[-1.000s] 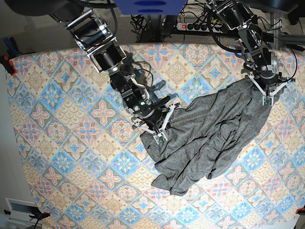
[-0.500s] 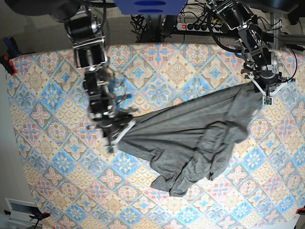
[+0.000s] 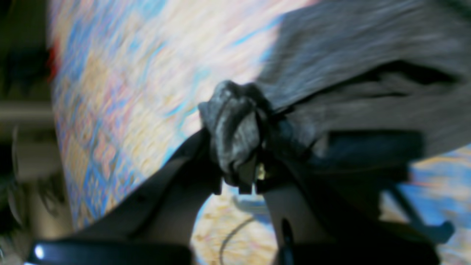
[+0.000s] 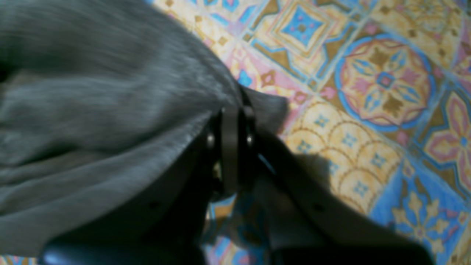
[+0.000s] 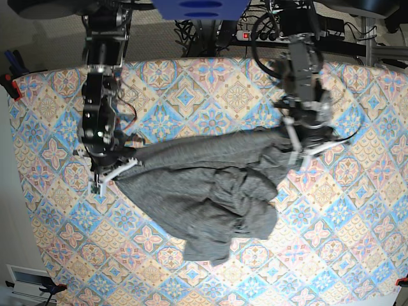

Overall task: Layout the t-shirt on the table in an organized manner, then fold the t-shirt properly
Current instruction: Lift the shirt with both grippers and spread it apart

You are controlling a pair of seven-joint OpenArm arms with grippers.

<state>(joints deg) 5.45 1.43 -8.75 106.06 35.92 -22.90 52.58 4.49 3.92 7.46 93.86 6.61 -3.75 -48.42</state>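
Note:
The dark-grey t-shirt (image 5: pixel 204 191) hangs stretched between my two grippers over the patterned table (image 5: pixel 57 217), and its loose middle sags in folds toward the near edge. On the base view's left, my right gripper (image 5: pixel 105 177) is shut on one edge of the cloth. In the right wrist view its jaws (image 4: pixel 233 123) pinch the t-shirt (image 4: pixel 92 92) tightly well above the table (image 4: pixel 382 81). On the base view's right, my left gripper (image 5: pixel 298 153) is shut on the other end. The left wrist view shows that left gripper (image 3: pixel 243 173) clamping a bunched wad of t-shirt (image 3: pixel 368 48).
A power strip (image 5: pixel 268 35) and tangled cables lie beyond the table's far edge. A red clamp (image 5: pixel 9 86) grips the left edge of the tablecloth. A white box (image 5: pixel 29 280) sits off the table at the bottom left.
In the base view, the right arm has swung further left and the left arm has come in from the far right toward the middle. The shirt between them has shifted left.

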